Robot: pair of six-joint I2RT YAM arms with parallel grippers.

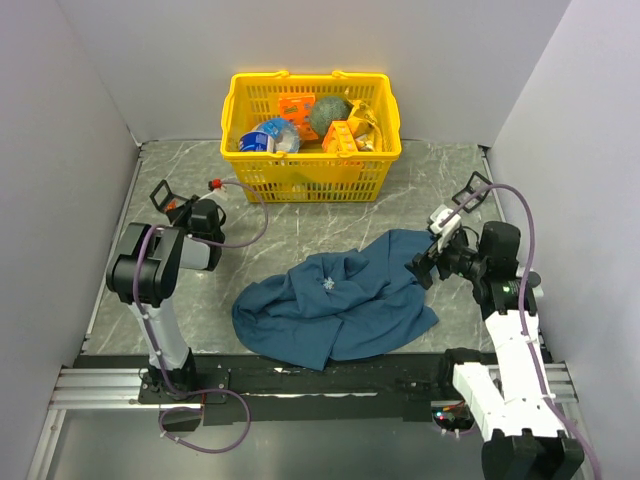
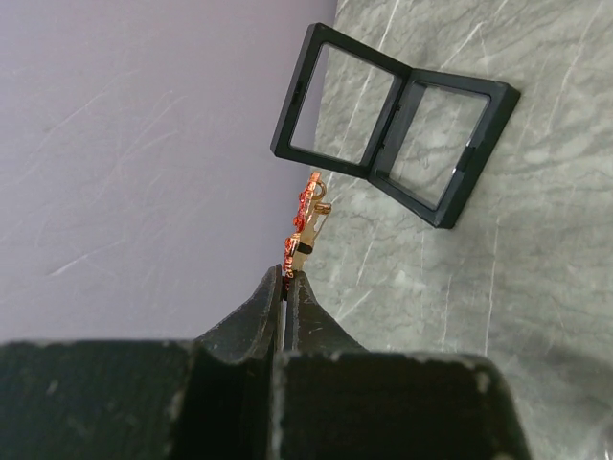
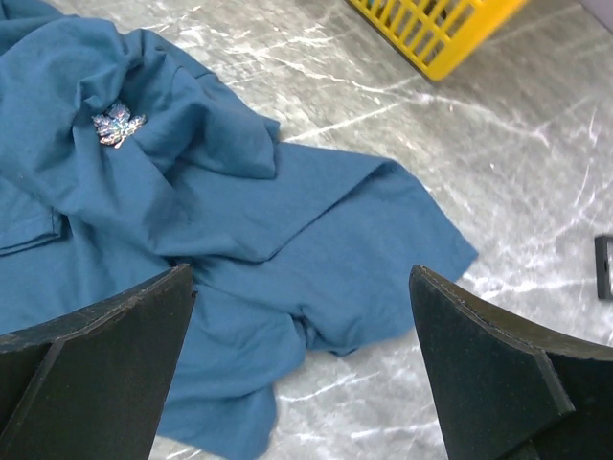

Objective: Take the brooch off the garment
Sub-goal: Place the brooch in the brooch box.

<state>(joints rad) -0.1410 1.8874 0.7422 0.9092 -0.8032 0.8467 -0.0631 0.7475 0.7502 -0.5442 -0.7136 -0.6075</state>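
Clenched on one end of the brooch (image 2: 305, 225) at the left gripper (image 2: 287, 278); long axis straight out past the tips, seemingly edge-on. Released wide at the right gripper (image 3: 299, 278).

Desk (image 1: 300, 215): grey marble-pattern top with pale veins, walled at left, back and right

Lying directly on it:
- basket (image 1: 311, 135): yellow plastic, back centre, long side along the back wall, filled with goods
- garment (image 1: 335, 305): blue, crumpled, spread over the near centre, well apart from the basket, one flap reaching toward the right side
- case (image 2: 393, 120): black, hinged, standing open at an angle, two clear windows, far left, just beside the left wall
- frame (image 1: 472, 188): black, far right near the wall, apart from the garment; too small to tell more
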